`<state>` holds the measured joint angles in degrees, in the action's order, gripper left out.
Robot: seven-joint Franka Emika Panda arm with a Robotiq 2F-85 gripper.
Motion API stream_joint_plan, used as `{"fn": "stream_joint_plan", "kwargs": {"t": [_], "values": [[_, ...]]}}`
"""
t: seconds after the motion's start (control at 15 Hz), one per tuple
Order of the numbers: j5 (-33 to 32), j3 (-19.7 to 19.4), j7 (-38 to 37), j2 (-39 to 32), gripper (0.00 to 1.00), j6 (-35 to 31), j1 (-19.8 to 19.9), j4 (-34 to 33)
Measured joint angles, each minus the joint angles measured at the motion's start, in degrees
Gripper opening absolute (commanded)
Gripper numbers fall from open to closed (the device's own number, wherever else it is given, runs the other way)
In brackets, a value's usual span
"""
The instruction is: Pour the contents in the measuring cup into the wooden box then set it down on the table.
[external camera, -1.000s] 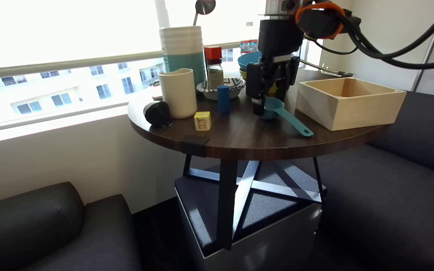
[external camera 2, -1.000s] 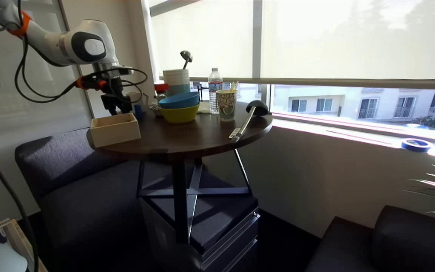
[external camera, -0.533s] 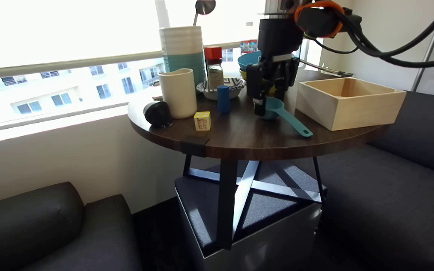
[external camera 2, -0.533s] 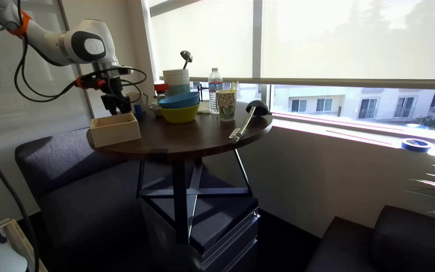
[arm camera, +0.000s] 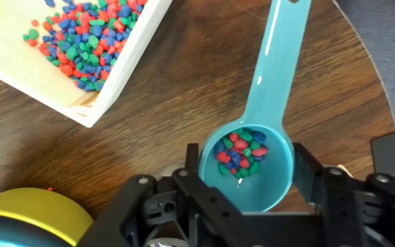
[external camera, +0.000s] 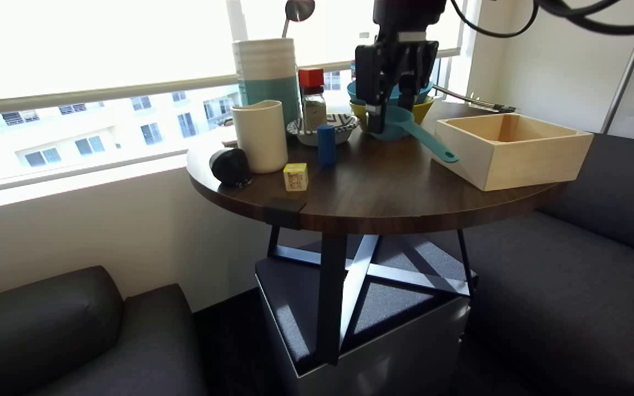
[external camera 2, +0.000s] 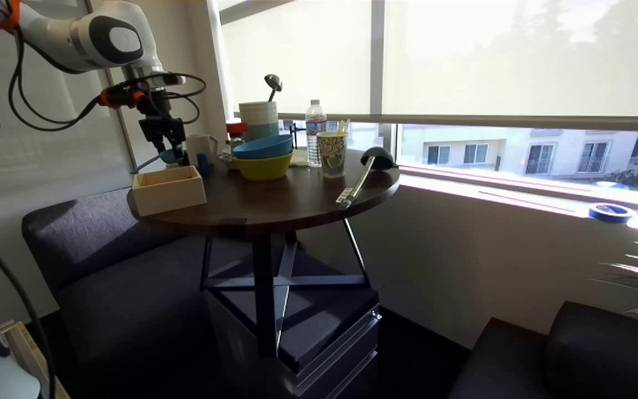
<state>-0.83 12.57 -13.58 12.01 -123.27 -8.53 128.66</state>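
My gripper (arm camera: pixel 247 156) is shut on the teal measuring cup (arm camera: pixel 269 181), with one finger on each side of its bowl. The cup is upright and holds red, green and blue pebbles (arm camera: pixel 240 151). In both exterior views my gripper (external camera: pixel 390 110) (external camera 2: pixel 171 152) holds the cup (external camera: pixel 399 124) (external camera 2: pixel 170 157) raised above the dark round table (external camera: pixel 372 192). Its handle (external camera: pixel 430 143) points towards the wooden box's side. The pale wooden box (external camera: pixel 537 165) (external camera 2: pixel 169 197) stands beside the cup. In the wrist view its wall (arm camera: pixel 132 58) is at upper left, with many pebbles inside (arm camera: pixel 87 48).
A blue bowl (external camera 2: pixel 263 147) on a yellow bowl (external camera 2: pixel 263 168) stands close behind my gripper. A white mug (external camera: pixel 262 137), blue cylinder (external camera: pixel 326 146), yellow block (external camera: pixel 295 177) and red-capped jar (external camera: pixel 314 110) stand on the table. A paper cup (external camera 2: pixel 332 155) and ladle (external camera 2: pixel 360 180) are farther off.
My gripper has risen with the measuring cup, lifting it off the table. Half a second ago the cup still stood on the tabletop. The wooden box has not moved.
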Motion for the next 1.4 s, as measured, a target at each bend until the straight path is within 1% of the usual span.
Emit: {"fn": "stream_joint_plan", "kwargs": {"t": [0.33,0.53,0.87,1.2,1.27,1.4], "values": [[-3.02,0.1,0.07,5.15,0.41,8.98,0.12,-2.37],[-5.55,0.07,0.54,7.02,0.41,15.23,0.2,-3.83],[-10.22,0.01,3.32,7.03,0.41,24.07,0.24,-5.27],[-14.12,-0.02,7.54,5.53,0.41,27.73,0.23,-5.26],[-14.39,-0.07,8.15,5.21,0.66,27.68,0.23,-5.25],[-14.41,-0.52,8.22,5.15,0.66,25.75,0.23,-4.87]]}}
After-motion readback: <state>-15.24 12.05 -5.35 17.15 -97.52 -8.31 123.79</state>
